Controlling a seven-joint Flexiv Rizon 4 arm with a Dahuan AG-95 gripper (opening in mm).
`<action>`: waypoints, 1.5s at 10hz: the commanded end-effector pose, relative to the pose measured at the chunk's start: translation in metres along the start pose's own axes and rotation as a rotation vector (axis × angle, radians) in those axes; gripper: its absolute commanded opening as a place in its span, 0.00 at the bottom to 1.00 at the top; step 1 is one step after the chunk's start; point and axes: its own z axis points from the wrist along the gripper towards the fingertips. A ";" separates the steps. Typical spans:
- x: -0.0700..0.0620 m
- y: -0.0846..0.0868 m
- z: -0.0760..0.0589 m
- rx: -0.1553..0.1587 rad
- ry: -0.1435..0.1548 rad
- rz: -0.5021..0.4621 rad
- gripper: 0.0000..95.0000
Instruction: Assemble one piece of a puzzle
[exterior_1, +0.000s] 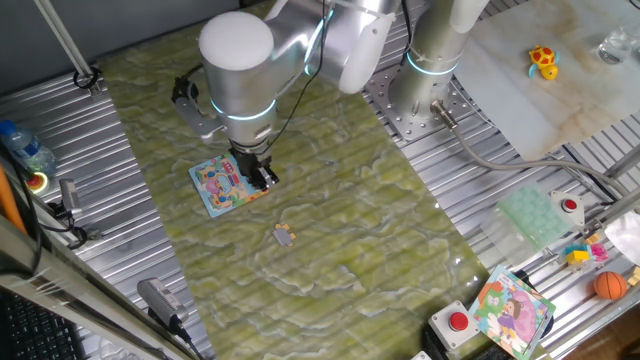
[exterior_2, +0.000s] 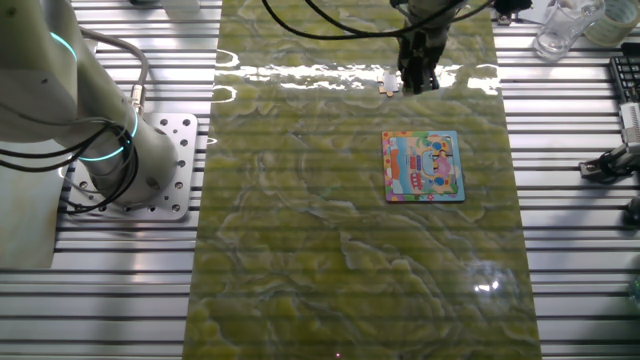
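- Step in hand, as I judge it: the approach to pick up the piece. It has not been grasped yet.
- The gripper (exterior_1: 262, 180) hangs in the air above the mat (exterior_1: 380, 220), fingers pointing down. Both views are too small to be sure whether they are parted or closed, so I cannot tell how they stand. Nothing shows between them.
- The piece (exterior_1: 285, 235) lies flat on the mat, alone, below the gripper and a little off to one side. The two views disagree on how far off, which suggests the gripper is high above it.
- The puzzle (exterior_1: 225, 186) also lies flat on the mat, beside the gripper's line and well apart from the piece. One view puts the gripper over the puzzle's corner. The other shows clear mat between them.
- Next move, as a judgement: centre over the piece, open the fingers if need be, descend straight down and close on its edges. The piece is thin and tiny, so the fingertips must come almost to the mat.
- After that, carry it across to the puzzle. I cannot make out the empty slot.
- Room: the mat around the piece is bare on every side, so nothing crowds the descent.
- Edges: in the other fixed view the piece sits toward one end of the mat, in a band of glare, and ribbed metal lies beyond that end.
- The path from piece to puzzle crosses open mat only.
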 end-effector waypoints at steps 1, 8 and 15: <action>0.001 0.009 0.002 0.007 0.001 0.024 0.20; 0.014 0.034 0.027 -0.019 -0.056 0.084 0.80; -0.022 0.056 0.037 -0.021 0.023 0.181 0.80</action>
